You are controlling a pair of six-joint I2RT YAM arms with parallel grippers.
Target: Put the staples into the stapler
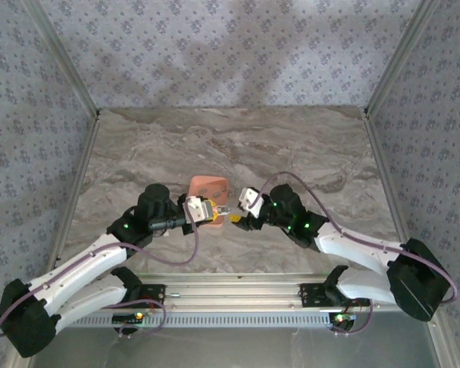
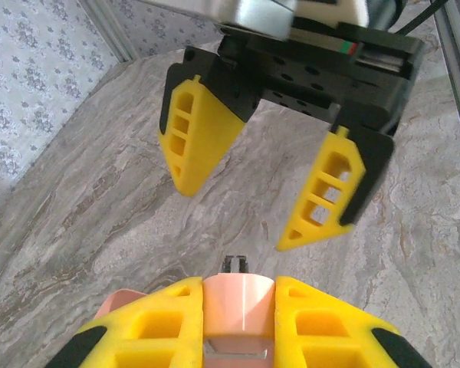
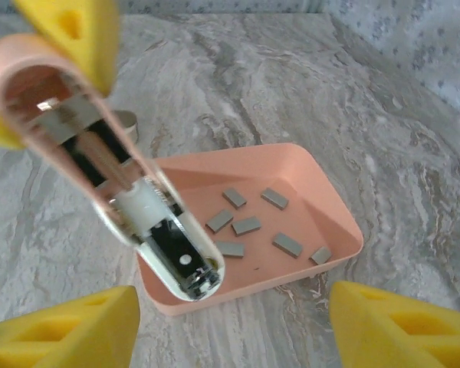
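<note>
In the salmon-pink tray (image 3: 245, 291), near the middle of the marbled table (image 1: 291, 146), we see the staples (image 3: 246, 225): seven small dull-grey strips lying flat and loose on the tray floor, scattered toward its right half. From the right wrist camera they sit ahead of and below the right gripper (image 3: 234, 307). Its yellow fingers (image 3: 406, 330) are spread wide and hold nothing, and the strips fall between them in the view, well clear of both tips. The left gripper (image 2: 238, 295) is clamped on the rear of a pink mini stapler (image 3: 138, 199). The stapler is swung open so that we can see its metal channel and white pusher. Its front end hangs high in the air, just past the tray's right edge as seen from above, well away from the strips. From above, we find the two grippers facing each other just on the near side of the tray, the stapler between them.
</note>
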